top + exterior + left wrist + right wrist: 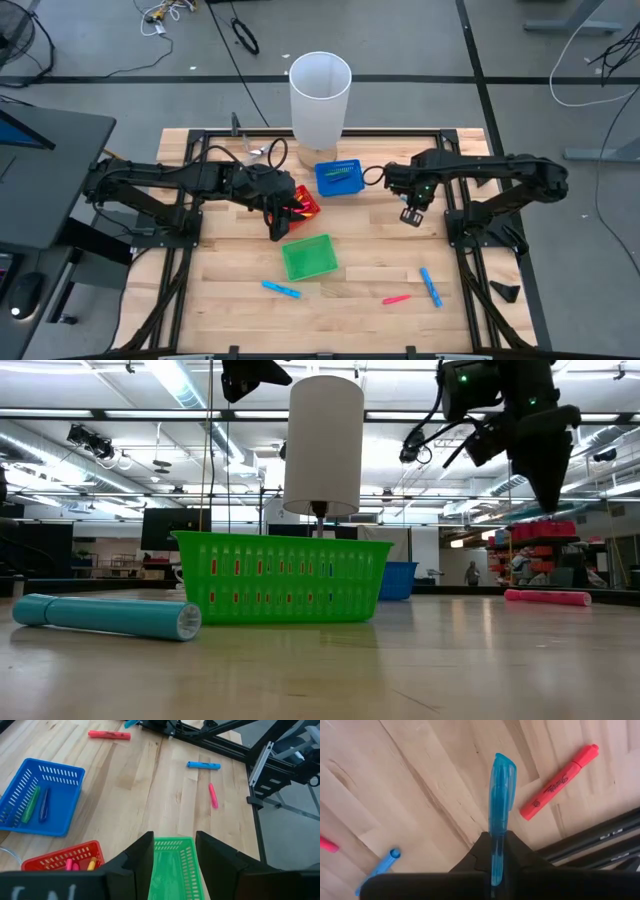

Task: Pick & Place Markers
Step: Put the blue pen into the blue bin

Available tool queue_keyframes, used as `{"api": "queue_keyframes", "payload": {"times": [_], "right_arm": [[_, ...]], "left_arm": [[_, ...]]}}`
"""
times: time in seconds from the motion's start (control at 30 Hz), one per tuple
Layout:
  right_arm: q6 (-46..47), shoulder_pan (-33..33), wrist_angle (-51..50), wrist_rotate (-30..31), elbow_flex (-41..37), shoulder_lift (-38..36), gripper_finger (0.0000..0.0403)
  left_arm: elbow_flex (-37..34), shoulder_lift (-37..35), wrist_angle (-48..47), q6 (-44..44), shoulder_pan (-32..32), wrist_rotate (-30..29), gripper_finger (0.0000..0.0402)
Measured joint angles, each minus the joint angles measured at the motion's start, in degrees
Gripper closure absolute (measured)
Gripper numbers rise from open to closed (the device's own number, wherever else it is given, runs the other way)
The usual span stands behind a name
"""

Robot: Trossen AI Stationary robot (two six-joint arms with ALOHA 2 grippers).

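My right gripper (pixel 410 213) hangs above the table right of the blue basket (pixel 338 178), shut on a light blue marker (pixel 501 795). My left gripper (pixel 174 836) is open and touches nothing. It hovers between the red basket (pixel 305 205) and the green basket (pixel 309 257), with the green basket's right end (pixel 172 865) showing between its fingers. Green and blue markers (pixel 37 802) lie in the blue basket, and pink and yellow ones (pixel 75 865) in the red basket. A light blue marker (pixel 282 290), a pink one (pixel 396 298) and a blue one (pixel 431 287) lie flat on the table's near part. My right gripper pinches the light blue marker between its two fingers, at the end of the barrel (pixel 497 834) away from the cap. The marker lies along the fingers and its capped end (pixel 503 765) sticks out past the fingertips. It is lifted clear of the table.
A tall white cylinder (pixel 320 98) stands at the far edge behind the blue basket. A red marker (pixel 559 782) lies on the wood beside the black frame rail (pixel 600 840). The black frame (pixel 200 180) borders both sides. Bare wood lies between the green basket and the loose markers.
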Motion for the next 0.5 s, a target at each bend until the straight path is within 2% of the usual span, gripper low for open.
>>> {"api": "queue_keyframes", "payload": {"times": [0.17, 0.5], "right_arm": [[-3.5, 0.0, 0.0, 1.7, 2.1, 3.8, 0.0392], [-16.1, -0.4, 0.2, 8.9, 15.8, 14.9, 0.0392]], "left_arm": [[0.0, 0.0, -0.2, 0.0, 0.0, 0.0, 0.025], [0.0, 0.0, -0.4, 0.0, 0.0, 0.9, 0.025]]}}
